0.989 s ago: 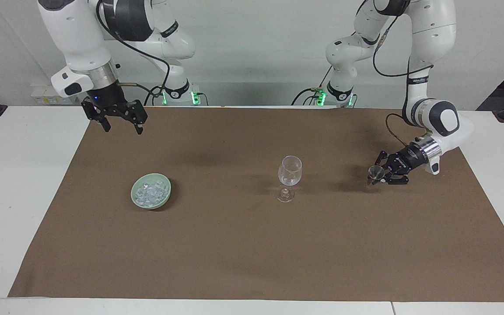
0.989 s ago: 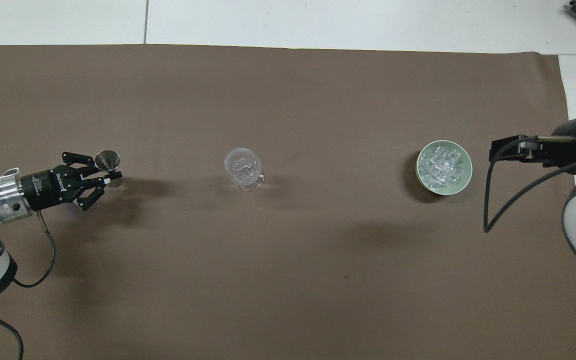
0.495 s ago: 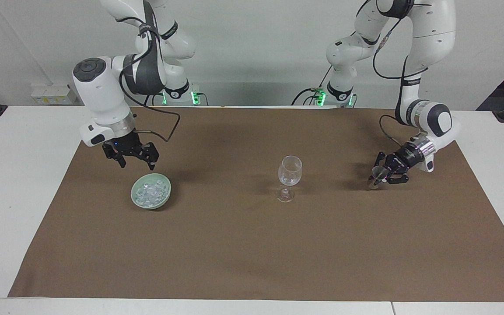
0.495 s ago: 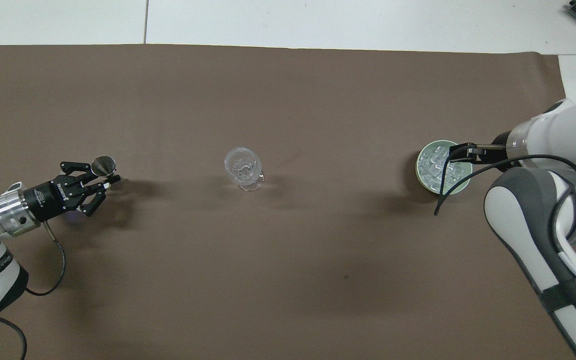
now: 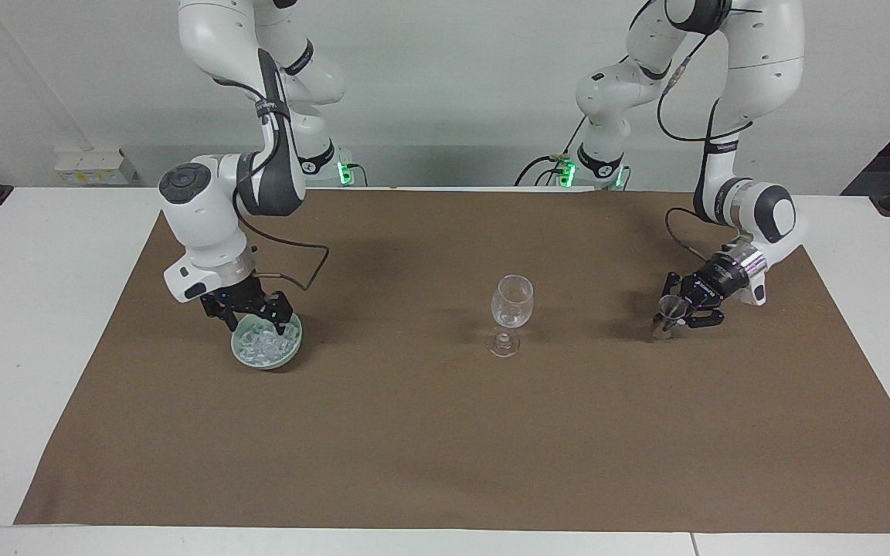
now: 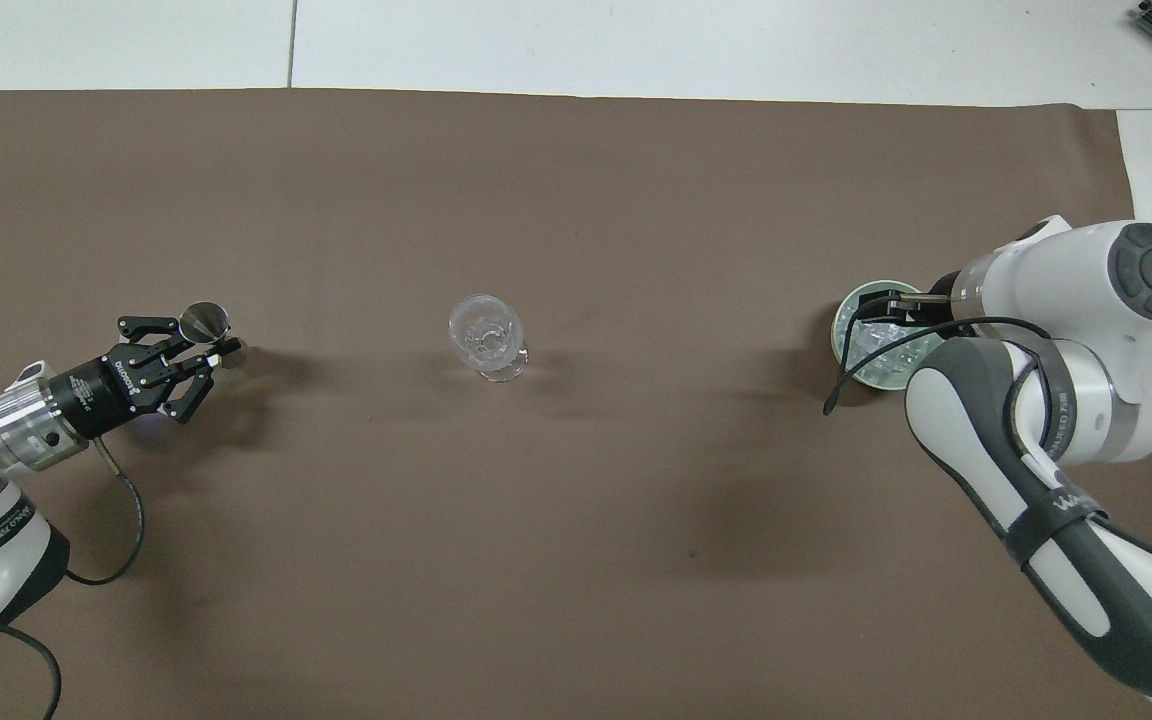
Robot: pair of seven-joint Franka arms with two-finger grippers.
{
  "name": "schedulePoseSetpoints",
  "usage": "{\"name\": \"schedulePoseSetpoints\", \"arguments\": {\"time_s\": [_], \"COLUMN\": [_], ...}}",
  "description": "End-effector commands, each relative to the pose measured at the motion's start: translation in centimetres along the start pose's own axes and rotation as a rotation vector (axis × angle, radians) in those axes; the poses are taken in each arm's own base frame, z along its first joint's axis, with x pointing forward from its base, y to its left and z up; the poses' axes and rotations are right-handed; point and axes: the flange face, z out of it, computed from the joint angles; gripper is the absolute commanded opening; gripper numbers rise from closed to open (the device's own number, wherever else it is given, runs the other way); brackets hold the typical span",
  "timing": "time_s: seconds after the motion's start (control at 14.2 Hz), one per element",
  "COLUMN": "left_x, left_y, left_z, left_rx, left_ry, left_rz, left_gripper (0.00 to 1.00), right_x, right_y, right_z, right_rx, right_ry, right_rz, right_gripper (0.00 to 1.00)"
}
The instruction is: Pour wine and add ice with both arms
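Fingers of the right gripper [image 5: 257, 320] are spread wide and have dropped in the last second from high over the robots' edge of the brown mat [image 5: 414, 448] to just above the pale green bowl [image 5: 263, 366], their tips at the ice [image 5: 263, 341] heaped inside. To my eye that means the ice pick-up is about to start; nothing is pinched yet.

At the middle of the mat the stemmed wine glass [image 5: 511, 301] stands upright, well apart from the bowl, and looks empty.

Toward the left arm's end, the left gripper [image 5: 677, 313] is pressed shut on a small steel jigger [image 5: 667, 309], held low at the mat. It has barely shifted, so I take that arm to be waiting.

From across the table you can see how low the right gripper sits over the bowl. The overhead view hides most of that behind the right arm's wrist, leaving much of the bowl and its ice in view, but it looks straight into the jigger's round mouth [image 6: 206, 322].
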Motion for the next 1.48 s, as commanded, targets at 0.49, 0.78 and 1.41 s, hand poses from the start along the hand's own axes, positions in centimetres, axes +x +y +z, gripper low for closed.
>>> {"name": "schedulePoseSetpoints", "arguments": {"time_s": [0.49, 0.78, 1.41], "left_x": [1.1, 3.3, 3.4], "left_y": [-1.2, -2.3, -2.1], "left_z": [2.1, 1.8, 1.5], "left_rx": [-0.032, -0.06, -0.054], "left_ry": [0.018, -0.016, -0.033], "left_rz": [-0.018, -0.022, -0.024], "left_gripper": [0.0, 0.0, 0.46], "right_x": [-1.1, -1.1, -0.9], "right_y": [0.2, -0.4, -0.4], "right_z": [3.2, 3.2, 2.2], "right_rx": [-0.011, -0.01, -0.011], "right_ry": [0.028, 0.03, 0.037], "right_rz": [-0.032, -0.043, -0.07], "right_gripper": [0.8, 0.74, 0.16]}}
